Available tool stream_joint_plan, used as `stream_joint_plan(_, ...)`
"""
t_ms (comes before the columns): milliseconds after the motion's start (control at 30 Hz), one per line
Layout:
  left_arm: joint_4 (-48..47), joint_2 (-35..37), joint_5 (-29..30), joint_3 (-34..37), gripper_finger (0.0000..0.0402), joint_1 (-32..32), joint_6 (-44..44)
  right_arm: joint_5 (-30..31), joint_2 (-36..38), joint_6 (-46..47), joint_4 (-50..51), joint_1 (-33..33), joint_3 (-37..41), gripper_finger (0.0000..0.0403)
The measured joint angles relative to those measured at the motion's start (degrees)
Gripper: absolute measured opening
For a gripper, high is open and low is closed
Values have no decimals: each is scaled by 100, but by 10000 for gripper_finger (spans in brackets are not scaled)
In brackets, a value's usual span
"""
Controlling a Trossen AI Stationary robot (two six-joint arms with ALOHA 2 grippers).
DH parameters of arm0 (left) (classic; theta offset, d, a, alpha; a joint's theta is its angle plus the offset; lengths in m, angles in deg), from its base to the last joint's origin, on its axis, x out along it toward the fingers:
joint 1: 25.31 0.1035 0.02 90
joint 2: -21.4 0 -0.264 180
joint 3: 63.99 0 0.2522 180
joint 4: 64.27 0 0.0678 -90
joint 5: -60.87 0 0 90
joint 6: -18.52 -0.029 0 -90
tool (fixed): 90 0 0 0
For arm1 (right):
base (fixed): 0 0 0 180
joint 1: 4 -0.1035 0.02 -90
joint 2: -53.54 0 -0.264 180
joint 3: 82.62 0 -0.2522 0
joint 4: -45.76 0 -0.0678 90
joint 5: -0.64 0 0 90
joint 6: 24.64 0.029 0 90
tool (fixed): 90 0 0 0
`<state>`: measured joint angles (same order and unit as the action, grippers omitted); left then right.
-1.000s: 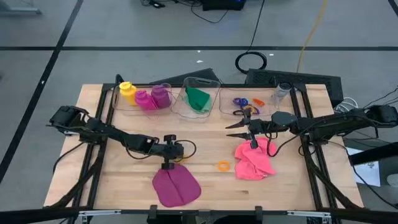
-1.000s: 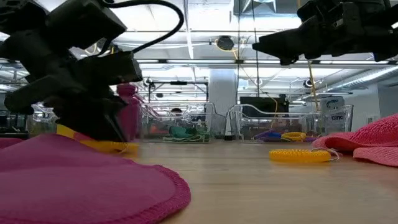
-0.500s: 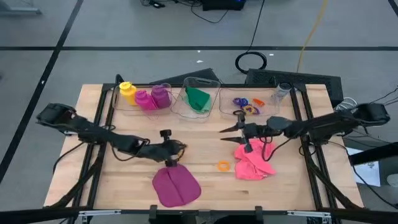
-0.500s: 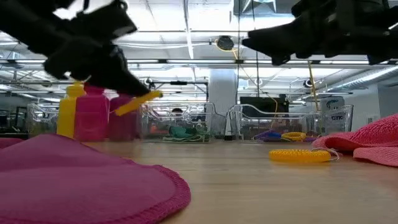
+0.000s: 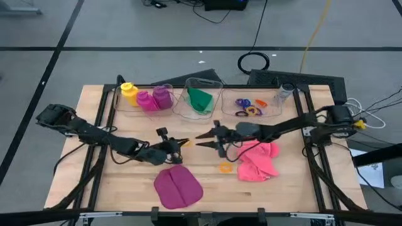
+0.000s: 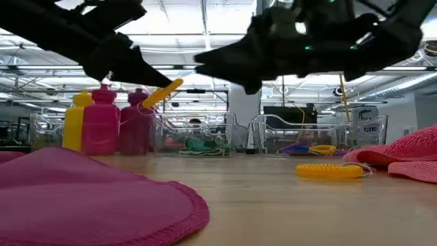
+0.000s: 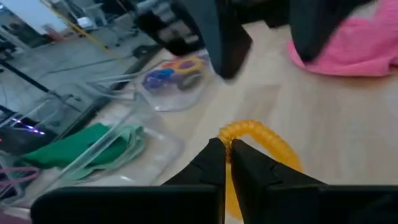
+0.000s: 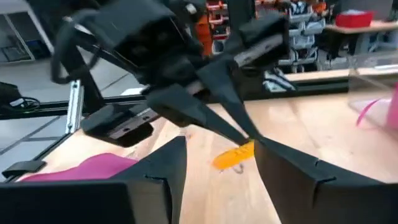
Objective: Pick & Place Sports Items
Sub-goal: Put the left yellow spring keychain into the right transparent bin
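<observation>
We see the left claw [image 5: 180, 143] pinched tight on a yellow-orange ring [image 7: 264, 144], holding it in the air over the middle of the tabletop [image 5: 125, 182], above the far edge of the magenta cloth [image 5: 178, 188]. In the low view the ring [image 6: 162, 93] hangs clear of the wood.

The right claw [image 5: 202, 139] sits just beside it, tips pointed at the left claw, fingers [image 8: 155, 180] spread partway with nothing between them. In the right wrist view the ring [image 8: 235, 155] shows in the gap ahead of those fingers, gripped by the left tips only.

A second orange ring [image 5: 225, 167] lies flat on the tabletop, just beside the pink cloth [image 5: 257, 160], which is bunched up on the right side.

Far edge, three clear bins [image 5: 204, 115] in a row: the left one has the yellow bottle [image 5: 129, 93], magenta bottle [image 5: 144, 100] and purple bottle [image 5: 163, 98] standing upright; the middle one holds the green cloth [image 5: 200, 99]; the right one holds small rings [image 5: 250, 105], blue, orange and yellow among them.
</observation>
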<state>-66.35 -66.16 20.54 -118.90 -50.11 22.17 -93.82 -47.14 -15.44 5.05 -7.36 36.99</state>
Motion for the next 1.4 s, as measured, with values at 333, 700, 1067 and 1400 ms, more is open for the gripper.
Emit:
stream_joint_plan(333, 218, -2, 611, 0, 4, -160, -101, 579, -533, 111, 2, 64, -328, 130)
stream_joint_plan(700, 812, -4, 695, 0, 4, -186, -344, 576, -544, 384, -102, 30, -328, 130)
stream_joint_plan(1067, 859, -46, 603, 0, 4, -134, -344, 285, -544, 382, -514, -106, -326, 130)
stream_joint_plan(1400, 989, -46, 502, 0, 4, -54, -348, 296, -544, 503, -527, -101, -324, 129)
